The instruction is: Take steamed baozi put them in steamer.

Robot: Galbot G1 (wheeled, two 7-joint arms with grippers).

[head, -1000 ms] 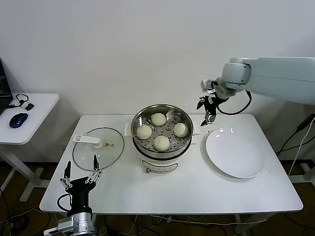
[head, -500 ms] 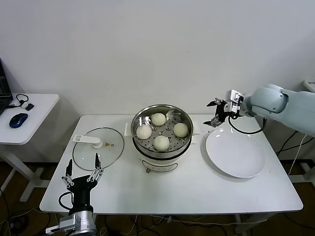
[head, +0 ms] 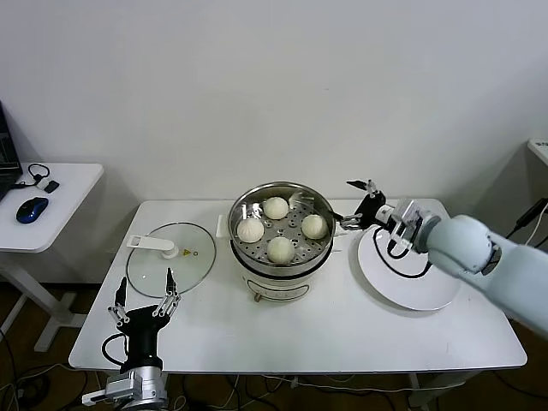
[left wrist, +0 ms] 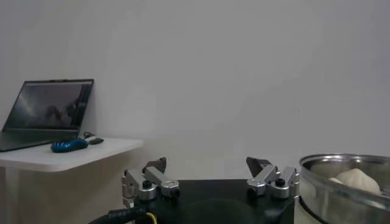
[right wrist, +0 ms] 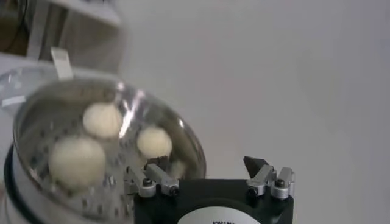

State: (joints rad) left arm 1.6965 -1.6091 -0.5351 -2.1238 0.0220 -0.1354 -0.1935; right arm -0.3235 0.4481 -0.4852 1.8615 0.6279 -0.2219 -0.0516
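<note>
Four cream-white baozi lie on the perforated tray inside the steel steamer at the table's middle. My right gripper is open and empty. It is held high beside the steamer's right rim, over the near edge of the white plate, pointing at the pot. The right wrist view shows its open fingers with the steamer and baozi beyond. My left gripper is open and empty, parked level at the table's front left; in its wrist view the steamer and one baozi show.
The glass lid with a white handle lies flat left of the steamer. A side table at far left holds a blue mouse; a laptop shows there too. A wall stands close behind the table.
My right arm kept its gripper at about the same height and turned it toward the pot; the gripper now sits high beside the steamer's right rim. The left gripper and baozi have not moved.
</note>
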